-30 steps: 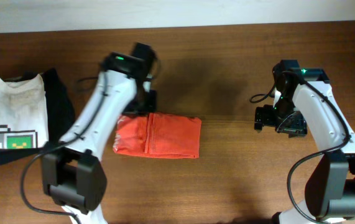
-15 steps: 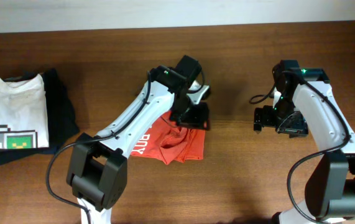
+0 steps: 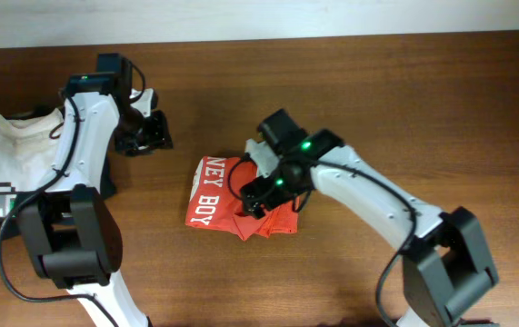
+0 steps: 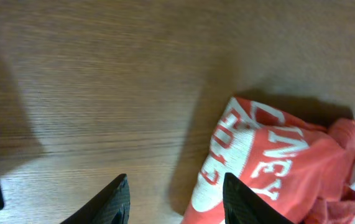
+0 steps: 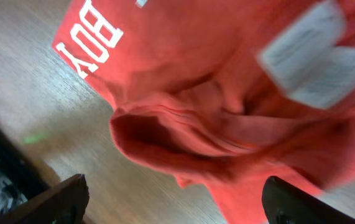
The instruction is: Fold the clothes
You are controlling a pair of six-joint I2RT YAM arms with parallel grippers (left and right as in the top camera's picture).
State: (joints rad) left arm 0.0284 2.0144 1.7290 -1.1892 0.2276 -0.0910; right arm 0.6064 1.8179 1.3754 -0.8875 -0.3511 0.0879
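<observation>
The red-orange t-shirt (image 3: 218, 202) lies crumpled at the table's middle, with white lettering facing up on its left part. My right gripper (image 3: 261, 189) hovers over the shirt's bunched right part, open and holding nothing. In the right wrist view the shirt (image 5: 183, 81) fills the frame, its white neck label (image 5: 314, 53) at upper right, and the open gripper (image 5: 174, 208) is just above a rumpled fold. My left gripper (image 3: 153, 136) is open and empty, up and left of the shirt. The left wrist view shows the open gripper (image 4: 176, 205) over bare wood, with the shirt (image 4: 276, 165) at lower right.
A white t-shirt with a green-and-black pixel graphic (image 3: 18, 163) lies on a black garment (image 3: 91, 168) at the far left. The wooden table (image 3: 404, 100) ends at a pale wall along the back.
The left arm let go of the shirt and swung away to the far left. The right arm came from the right side to over the shirt. The shirt went from neatly folded to crumpled.
</observation>
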